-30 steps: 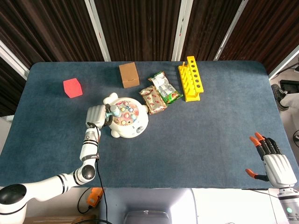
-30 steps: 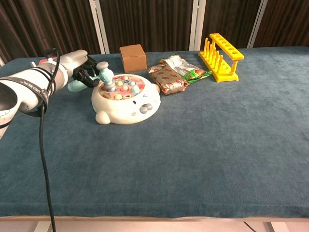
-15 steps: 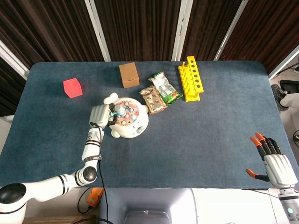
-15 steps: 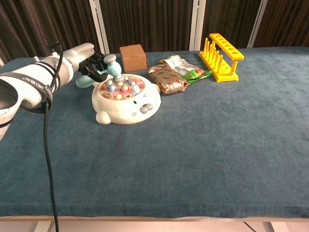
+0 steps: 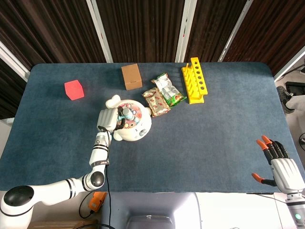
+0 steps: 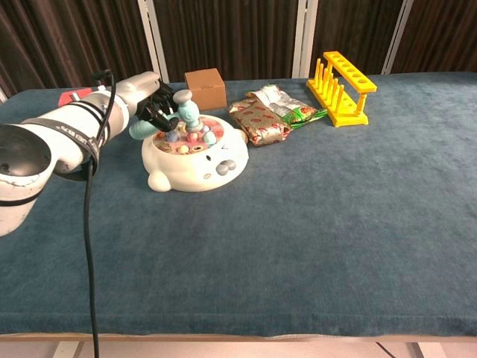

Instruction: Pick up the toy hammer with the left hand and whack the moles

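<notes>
Over the last second the left hand, grasping the toy hammer, has carried it from the mole game's left rim in over the board; its head now sits above the coloured moles, so I judge a whack is under way. The right hand hangs released, well right of the game. No readable writing on the snack packets beside the game

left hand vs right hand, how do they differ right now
The left hand grips the teal toy hammer over the white whack-a-mole toy; the right hand holds nothing. The left hand's fingers are wrapped around the handle; the right hand's orange-tipped fingers are spread. The left hand is out over the blue table; the right hand sits at its near right edge. Both have pale casings.
</notes>
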`<move>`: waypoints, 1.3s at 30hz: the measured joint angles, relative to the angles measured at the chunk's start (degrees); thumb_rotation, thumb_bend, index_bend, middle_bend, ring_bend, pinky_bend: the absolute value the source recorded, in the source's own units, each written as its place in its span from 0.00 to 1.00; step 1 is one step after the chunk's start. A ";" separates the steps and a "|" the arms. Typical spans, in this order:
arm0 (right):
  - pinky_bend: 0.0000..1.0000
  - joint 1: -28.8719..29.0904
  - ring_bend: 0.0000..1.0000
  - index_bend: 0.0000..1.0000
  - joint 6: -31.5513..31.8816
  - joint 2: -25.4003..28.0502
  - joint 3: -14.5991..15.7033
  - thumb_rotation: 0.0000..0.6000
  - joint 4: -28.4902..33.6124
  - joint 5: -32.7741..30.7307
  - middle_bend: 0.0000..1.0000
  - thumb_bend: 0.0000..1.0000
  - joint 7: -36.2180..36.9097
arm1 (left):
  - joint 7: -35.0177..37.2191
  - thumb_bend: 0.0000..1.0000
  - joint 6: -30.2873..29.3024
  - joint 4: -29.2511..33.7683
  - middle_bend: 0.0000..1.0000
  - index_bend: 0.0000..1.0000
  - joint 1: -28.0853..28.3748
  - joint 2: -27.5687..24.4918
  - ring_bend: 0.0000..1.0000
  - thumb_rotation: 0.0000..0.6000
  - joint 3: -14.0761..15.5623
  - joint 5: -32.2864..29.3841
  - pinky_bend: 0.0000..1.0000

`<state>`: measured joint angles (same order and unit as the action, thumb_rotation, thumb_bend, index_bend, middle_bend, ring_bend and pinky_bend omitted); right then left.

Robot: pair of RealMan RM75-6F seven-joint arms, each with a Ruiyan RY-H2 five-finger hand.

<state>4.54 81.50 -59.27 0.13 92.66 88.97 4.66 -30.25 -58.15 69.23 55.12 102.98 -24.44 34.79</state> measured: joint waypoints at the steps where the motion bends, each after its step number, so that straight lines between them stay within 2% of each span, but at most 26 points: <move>1: 0.00 0.00 0.00 0.00 -0.01 0.01 0.00 1.00 -0.02 0.01 0.00 0.22 0.04 | 0.02 0.84 0.18 -0.42 0.89 0.57 0.05 0.13 0.91 1.00 0.08 -0.14 1.00; 16: 0.00 -0.05 0.00 0.00 0.03 -0.05 -0.02 1.00 -0.01 -0.02 0.00 0.22 -0.12 | 0.30 0.84 2.34 -2.05 0.89 0.57 0.36 0.53 0.91 1.00 0.95 -1.16 1.00; 21: 0.00 -0.10 0.00 0.00 0.09 -0.02 0.00 1.00 -0.15 0.02 0.00 0.22 -0.11 | 1.51 0.84 0.34 1.74 0.89 0.57 -0.30 -0.96 0.91 1.00 0.71 1.24 1.00; 25: 0.00 0.03 0.00 0.00 -0.20 -0.13 0.10 1.00 -0.17 0.20 0.00 0.22 -0.30 | 1.85 0.84 -2.72 8.14 0.89 0.57 -1.93 -3.86 0.91 1.00 1.30 4.09 1.00; 29: 0.00 0.23 0.00 0.00 -0.63 -0.30 0.38 1.00 -0.09 0.61 0.00 0.22 -0.62 | 2.04 0.83 -6.35 15.25 0.89 0.58 -5.21 -7.46 0.90 1.00 3.84 7.56 1.00; 32: 0.00 0.30 0.00 0.00 -0.73 -0.41 0.59 1.00 0.07 1.02 0.00 0.22 -0.89 | 2.82 0.82 -8.89 18.81 0.89 0.58 -9.03 -9.97 0.88 1.00 7.29 10.21 1.00; 37: 0.00 0.18 0.00 0.00 -0.27 -0.51 0.96 1.00 0.45 1.93 0.00 0.22 -1.40 | 6.63 0.79 -10.25 19.19 0.88 0.59 -14.18 -11.15 0.85 1.00 12.44 13.25 1.00; 39: 0.00 0.11 0.00 0.00 -0.18 -0.52 1.09 1.00 0.60 2.10 0.00 0.22 -1.52 | 7.89 0.78 -10.30 17.85 0.88 0.59 -15.09 -10.60 0.84 1.00 13.44 14.11 1.00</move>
<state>4.66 81.32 -59.79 1.22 93.25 91.06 3.14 -22.36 -68.45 87.08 40.03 92.38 -11.00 48.90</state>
